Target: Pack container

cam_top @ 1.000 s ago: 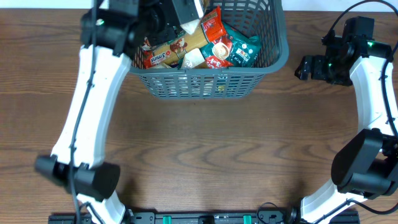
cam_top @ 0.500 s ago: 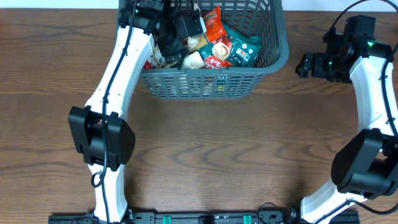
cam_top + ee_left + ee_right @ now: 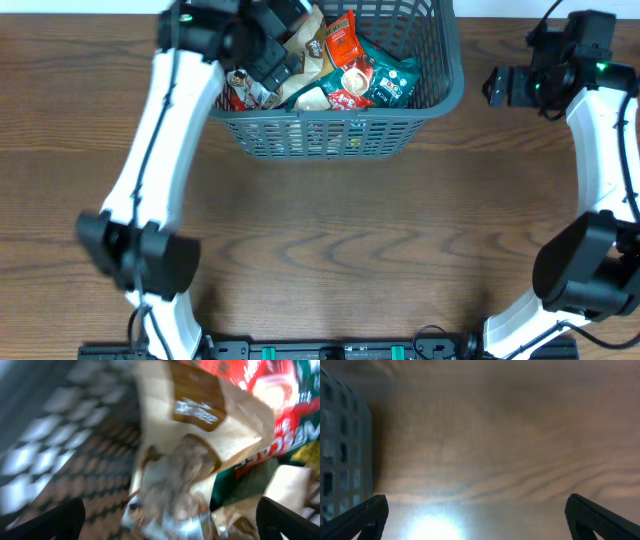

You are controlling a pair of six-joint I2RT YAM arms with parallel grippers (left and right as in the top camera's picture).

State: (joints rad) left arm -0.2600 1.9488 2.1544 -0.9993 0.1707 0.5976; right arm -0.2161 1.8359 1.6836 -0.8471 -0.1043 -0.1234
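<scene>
Nearest the arms' bases, the wooden table (image 3: 330, 250) is bare plank. Farther back, the basket (image 3: 320, 140) stands on the table at its far edge, about at the centre, its back rim cut off by the frame. It is heaped with packets. A cream one (image 3: 312, 97) and a red one with a cup picture (image 3: 350, 92) lie against the front wall. A teal packet (image 3: 392, 80) lies on the right and a red-and-white one (image 3: 240, 95) on the left. Behind them a red packet (image 3: 343, 38) stands tilted, beside a beige-brown packet (image 3: 303, 45).

The left gripper (image 3: 280, 50) hangs over the basket's left half, above the beige-brown packet. In the left wrist view its fingertips (image 3: 50, 520) stand wide apart at the lower corners, released. The blurred packet lies between them, and touch cannot be told.

The right gripper (image 3: 497, 88) hovers over bare table just right of the basket, apart from it. Its fingers (image 3: 355, 520) are spread wide, holding nothing, with the basket's lattice at that view's left edge.
</scene>
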